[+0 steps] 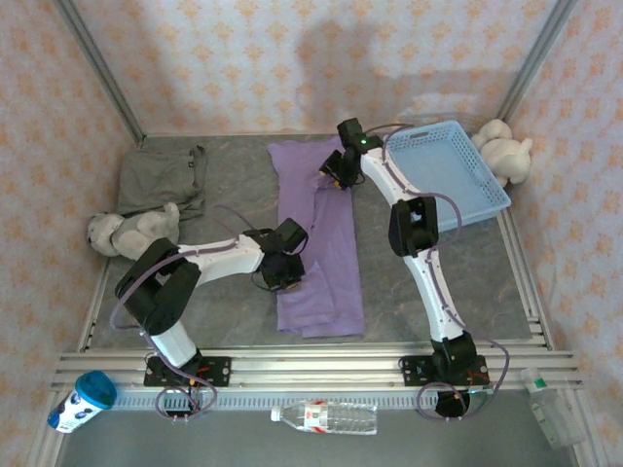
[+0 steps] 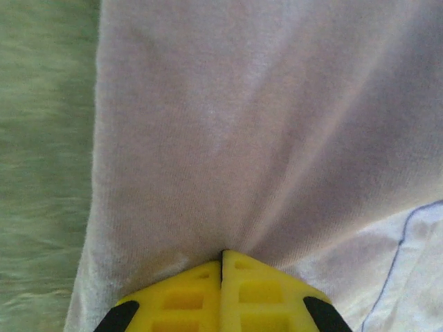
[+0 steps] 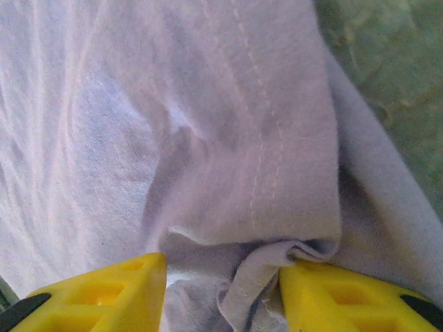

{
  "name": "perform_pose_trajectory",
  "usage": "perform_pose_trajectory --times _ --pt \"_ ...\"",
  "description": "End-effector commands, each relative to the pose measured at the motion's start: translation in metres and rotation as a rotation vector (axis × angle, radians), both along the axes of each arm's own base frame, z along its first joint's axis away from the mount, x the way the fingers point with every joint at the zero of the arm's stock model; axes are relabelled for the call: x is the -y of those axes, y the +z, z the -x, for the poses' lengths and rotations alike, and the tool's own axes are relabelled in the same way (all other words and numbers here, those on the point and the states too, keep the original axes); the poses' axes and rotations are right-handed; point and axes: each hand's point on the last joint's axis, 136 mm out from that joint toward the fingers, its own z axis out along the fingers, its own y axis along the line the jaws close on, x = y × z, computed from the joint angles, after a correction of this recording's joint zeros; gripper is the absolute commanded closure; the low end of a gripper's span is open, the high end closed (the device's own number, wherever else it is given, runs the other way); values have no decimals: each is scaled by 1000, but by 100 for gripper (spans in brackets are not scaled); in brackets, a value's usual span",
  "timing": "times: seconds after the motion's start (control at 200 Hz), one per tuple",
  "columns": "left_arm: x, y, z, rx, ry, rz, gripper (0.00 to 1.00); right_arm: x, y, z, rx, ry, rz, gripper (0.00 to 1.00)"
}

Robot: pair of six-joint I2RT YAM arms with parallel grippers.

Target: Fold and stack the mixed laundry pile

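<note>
The lavender-purple T-shirt lies folded into a long strip down the middle of the table. My left gripper rests on its left edge. In the left wrist view the left gripper is shut, and creases in the T-shirt run into its tips. My right gripper is over the shirt's upper part. There the right gripper is open, with a bunched sleeve hem lying loosely between its fingers and touching the right one. The grey-olive garment lies flat at the back left.
A light blue mesh basket stands at the back right beside a plush toy. Another plush toy lies near the left arm. A water bottle and a cup sit in front of the rail.
</note>
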Motion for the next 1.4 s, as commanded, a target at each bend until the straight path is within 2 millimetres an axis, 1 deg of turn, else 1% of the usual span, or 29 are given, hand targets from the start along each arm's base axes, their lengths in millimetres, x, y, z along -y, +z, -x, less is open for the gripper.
perform_pose_trajectory --times 0.0,0.055,0.135,0.23,0.295,0.31,0.32,0.33,0.395,0.42,0.45,0.59,0.615,0.635,0.65,0.655,0.66,0.675,0.68,0.851,0.901,0.921,0.971,1.031,1.071,1.166,1.256,1.326,1.396 --pt "15 17 -17 7 0 30 100 23 5 -7 22 -6 52 51" --pt "15 34 -38 51 -25 25 100 26 26 0 42 15 70 51" --pt "9 55 -72 110 -45 25 100 28 51 20 52 55 106 51" --pt "-2 73 -113 165 -67 28 100 33 74 57 55 113 205 51" --pt "-9 85 -143 208 -86 27 100 34 82 86 37 148 255 51" --pt "-11 90 -148 220 -91 26 100 34 81 94 28 155 263 51" --pt "-12 84 -152 208 -93 16 100 34 81 99 23 160 268 51" --pt "-14 82 -156 205 -95 12 100 34 82 104 20 164 272 51" --pt "-21 82 -180 219 -113 7 100 34 82 140 -12 190 304 51" --pt "-23 81 -189 225 -118 0 100 33 83 147 -13 195 309 51" --pt "-26 78 -198 226 -124 -9 100 30 81 165 -22 206 317 51" --pt "-27 63 -234 225 -175 -15 100 14 69 239 -78 242 318 51" --pt "-27 58 -239 223 -183 -22 100 7 66 254 -81 257 313 51" --pt "-28 54 -243 220 -189 -31 100 3 66 261 -81 265 308 51" --pt "-28 53 -246 221 -193 -34 100 -3 64 268 -84 276 304 51" --pt "-29 47 -246 208 -194 -39 100 -4 64 271 -83 280 302 51" --pt "-29 46 -247 208 -195 -41 100 -8 63 276 -86 287 300 52" --pt "-30 44 -250 210 -199 -46 100 -12 63 280 -81 295 294 52" --pt "-30 44 -251 212 -199 -48 100 -16 63 285 -81 305 292 52" --pt "-38 22 -278 190 -183 -56 100 -76 55 353 -22 464 334 52" --pt "-42 16 -283 182 -169 -46 100 -89 53 364 -3 497 346 52" --pt "-42 14 -285 181 -166 -37 100 -99 50 373 5 526 348 52" --pt "-45 8 -288 173 -155 -23 99 -115 45 384 13 568 350 52" --pt "-44 3 -290 162 -152 -2 99 -129 36 394 8 609 358 53" --pt "-44 -1 -289 152 -153 8 99 -134 30 399 -1 626 376 53" --pt "-40 -6 -285 137 -161 31 98 -137 16 405 -22 646 432 56" --pt "-35 -9 -283 125 -159 59 98 -139 2 408 -44 641 440 60" --pt "-34 -10 -282 121 -155 64 98 -139 -4 406 -48 633 458 69" --pt "-35 -12 -281 115 -155 62 98 -134 -9 404 -56 620 495 79"
